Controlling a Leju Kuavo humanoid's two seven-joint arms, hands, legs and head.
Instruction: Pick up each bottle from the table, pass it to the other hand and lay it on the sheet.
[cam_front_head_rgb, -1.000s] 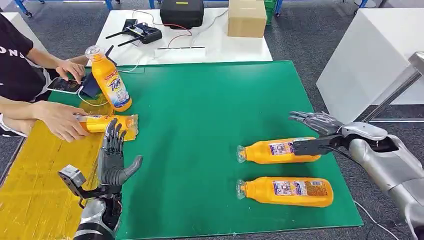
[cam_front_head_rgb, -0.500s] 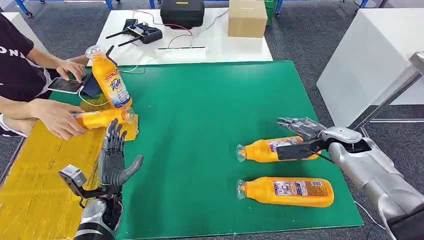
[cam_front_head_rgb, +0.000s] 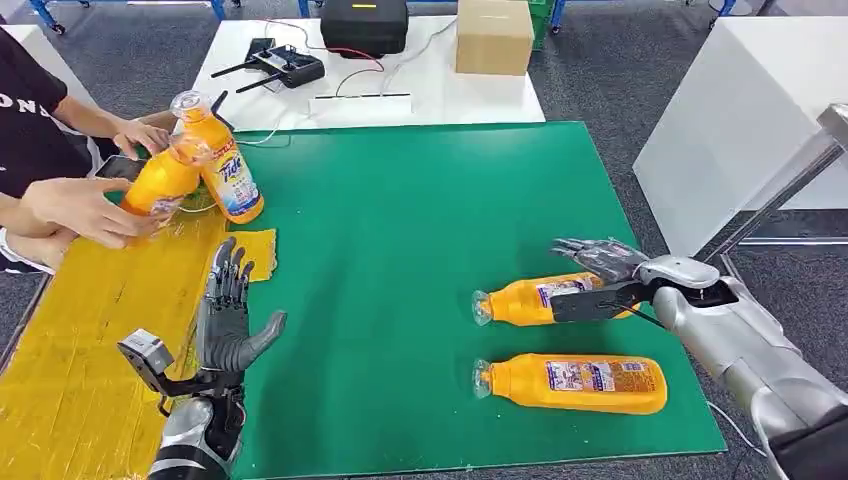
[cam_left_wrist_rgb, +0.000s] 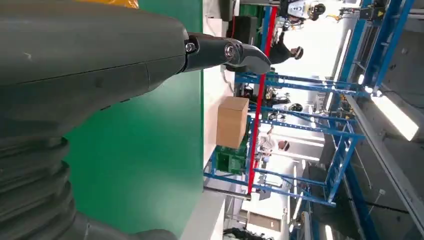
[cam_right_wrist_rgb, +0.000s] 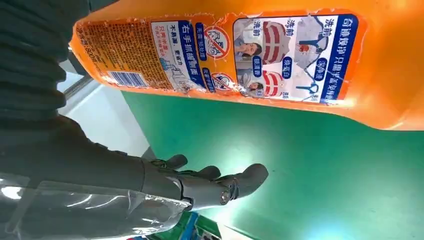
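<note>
1. Since a second ago, a person's hand (cam_front_head_rgb: 75, 205) has lifted one bottle (cam_front_head_rgb: 160, 180) off the yellow sheet (cam_front_head_rgb: 90, 330); it now leans against the upright bottle (cam_front_head_rgb: 222, 165).
2. My right hand (cam_front_head_rgb: 600, 275) has come in over the far lying bottle (cam_front_head_rgb: 545, 300), fingers spread above and beyond it (not clasped).
3. Near lying bottle (cam_front_head_rgb: 575, 383): on the green mat (cam_front_head_rgb: 400, 220).
4. My left hand (cam_front_head_rgb: 228, 315): upright, fingers wide, holding nothing.

Two orange bottles lie flat on the green mat at four o'clock, caps pointing nine: the farther bottle (cam_front_head_rgb: 545, 298) and the nearer bottle (cam_front_head_rgb: 575, 382). The yellow sheet (cam_front_head_rgb: 90, 330) spreads at eight o'clock.
</note>
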